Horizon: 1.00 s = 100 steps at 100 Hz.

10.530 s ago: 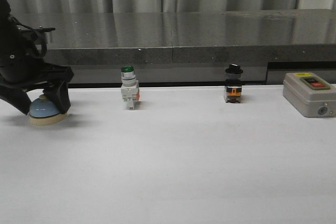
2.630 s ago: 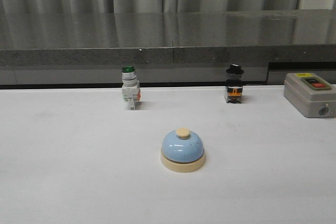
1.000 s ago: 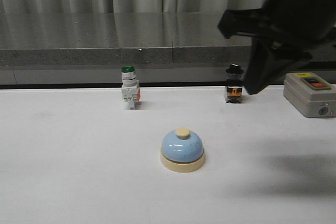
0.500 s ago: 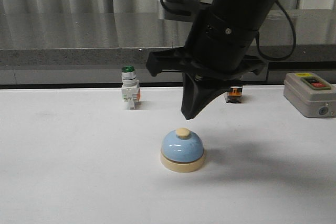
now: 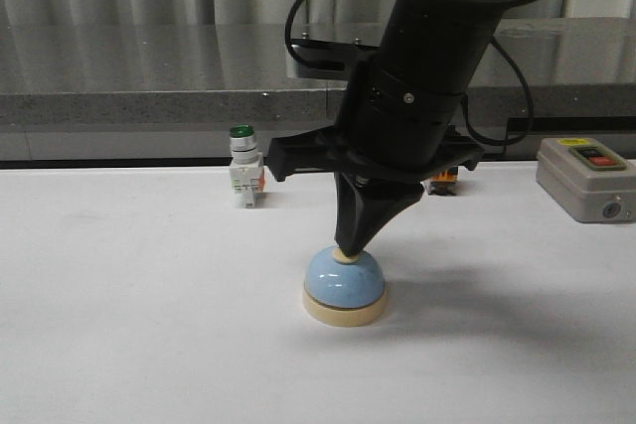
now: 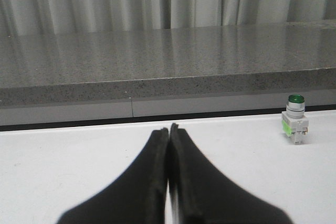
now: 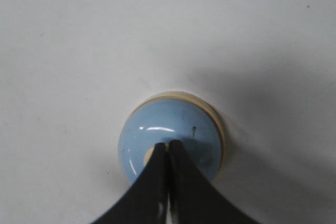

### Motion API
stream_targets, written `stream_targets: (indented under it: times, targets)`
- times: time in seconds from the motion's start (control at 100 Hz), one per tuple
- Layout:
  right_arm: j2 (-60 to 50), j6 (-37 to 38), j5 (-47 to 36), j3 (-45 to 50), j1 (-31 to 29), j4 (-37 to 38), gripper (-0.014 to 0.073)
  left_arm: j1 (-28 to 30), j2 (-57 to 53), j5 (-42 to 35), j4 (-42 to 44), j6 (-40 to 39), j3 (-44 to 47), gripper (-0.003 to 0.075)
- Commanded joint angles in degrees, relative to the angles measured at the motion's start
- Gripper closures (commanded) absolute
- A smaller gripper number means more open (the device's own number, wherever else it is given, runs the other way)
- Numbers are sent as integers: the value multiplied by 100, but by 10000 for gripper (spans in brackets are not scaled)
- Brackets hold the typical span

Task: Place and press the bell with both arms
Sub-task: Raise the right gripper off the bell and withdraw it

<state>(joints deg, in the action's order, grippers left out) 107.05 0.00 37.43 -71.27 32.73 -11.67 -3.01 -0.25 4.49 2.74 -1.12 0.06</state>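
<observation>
Your right arm [image 5: 347, 242] has dropped since half a second ago: its tip hung clear above the bell [image 5: 344, 285] then, and now it sits on the cream button. The jaws are pressed together and grip nothing; the right wrist view shows their joined point on the button. The bell stands mid-desk [image 5: 149, 345], where it stood a moment back, with the green switch [image 5: 243, 168] off at 11 o'clock. Placing looks done and the press under way. Your left arm [image 6: 168, 132] stays out of the front view, its jaws closed, empty, over bare desk.
</observation>
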Motion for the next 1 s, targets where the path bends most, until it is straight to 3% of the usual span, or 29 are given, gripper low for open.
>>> stream_targets:
  times: [0.0,0.47,0.68,0.99]
  targets:
    - [-194,-63,34,-120,3,-54,654,-1,-168,-517,0,-69,249,740]
    - [-1774,0,71,-101,-222,585,654,-1,-168,-517,0,-69,249,740]
    - [-2829,0,19,197,-734,667,654,-1,-168,-517,0,-69,249,740]
    - [-4606,0,-154,1392,-1676,1016,654,-1,-168,-517,0,-69,249,740]
